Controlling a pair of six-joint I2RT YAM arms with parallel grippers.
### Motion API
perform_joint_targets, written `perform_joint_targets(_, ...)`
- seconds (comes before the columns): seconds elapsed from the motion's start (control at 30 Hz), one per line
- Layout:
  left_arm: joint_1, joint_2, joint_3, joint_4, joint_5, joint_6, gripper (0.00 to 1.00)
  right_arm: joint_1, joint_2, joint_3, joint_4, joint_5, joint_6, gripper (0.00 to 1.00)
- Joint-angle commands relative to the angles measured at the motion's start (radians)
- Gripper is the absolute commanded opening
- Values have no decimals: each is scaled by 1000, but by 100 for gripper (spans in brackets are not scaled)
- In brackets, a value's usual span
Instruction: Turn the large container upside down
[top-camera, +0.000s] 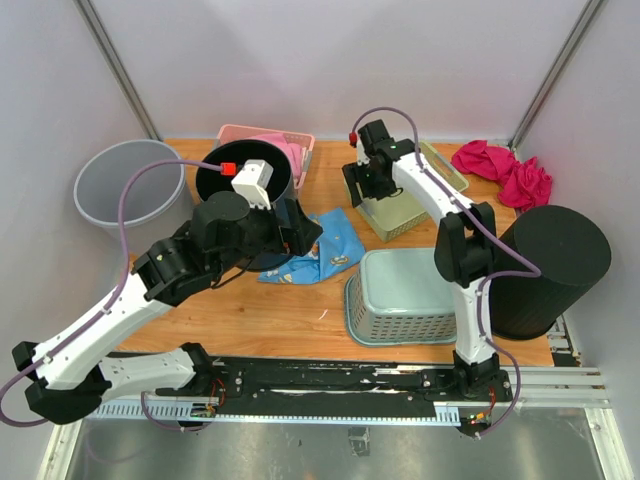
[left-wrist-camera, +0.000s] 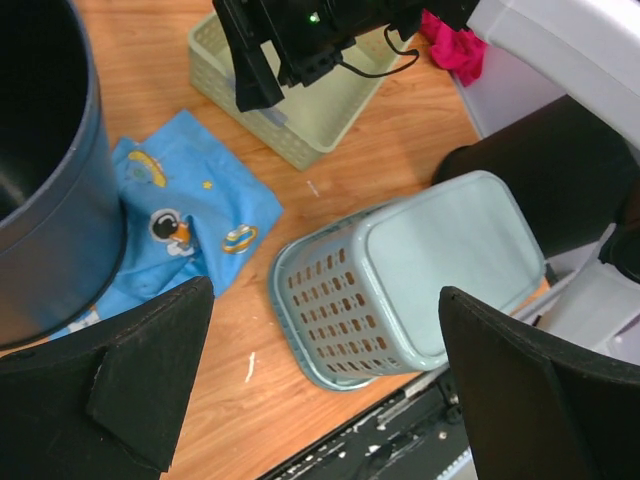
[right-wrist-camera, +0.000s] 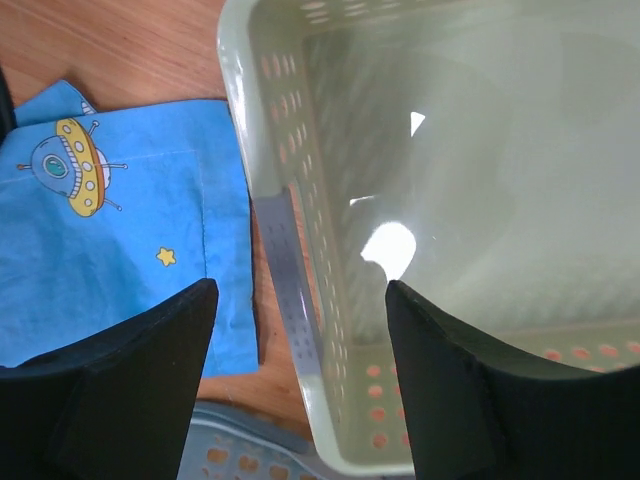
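Note:
A grey-blue perforated basket (top-camera: 400, 290) lies bottom up at the table's front right; it also shows in the left wrist view (left-wrist-camera: 420, 280). A smaller pale green basket (top-camera: 400, 215) stands upright behind it. My right gripper (top-camera: 365, 188) is open and hangs over that basket's left rim (right-wrist-camera: 290, 290), one finger on each side, touching nothing I can see. My left gripper (top-camera: 300, 235) is open and empty above the table (left-wrist-camera: 250, 330), between a dark upright bin (top-camera: 245, 185) and the grey-blue basket.
A blue printed cloth (top-camera: 325, 250) lies flat beside the dark bin. A big black bin (top-camera: 550, 265) stands bottom up at the right edge. A grey bin (top-camera: 125, 185) sits at the left, a pink basket (top-camera: 290, 145) at the back, red cloth (top-camera: 505, 170) at the back right.

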Motion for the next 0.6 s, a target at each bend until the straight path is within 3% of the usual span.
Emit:
perform_joint_targets(0.0, 10, 11, -27, 13, -68, 39, 99, 22, 58, 75, -32, -1, -19, 66)
perform_joint_targets(0.1, 15, 19, -38, 17, -66, 41, 99, 22, 95, 105, -42, -18, -13, 48)
perform_joint_targets(0.27, 22, 25, -52, 46, -31, 44, 99, 20, 57, 133, -50, -44, 16, 2)
perform_joint_targets(0.4, 24, 37, -51, 61, -16, 46, 99, 10, -29, 191, -52, -140, 55, 1)
perform_joint_targets(0.57, 27, 34, -39, 69, -1, 45, 99, -53, -131, 216, 82, -439, 217, 0)
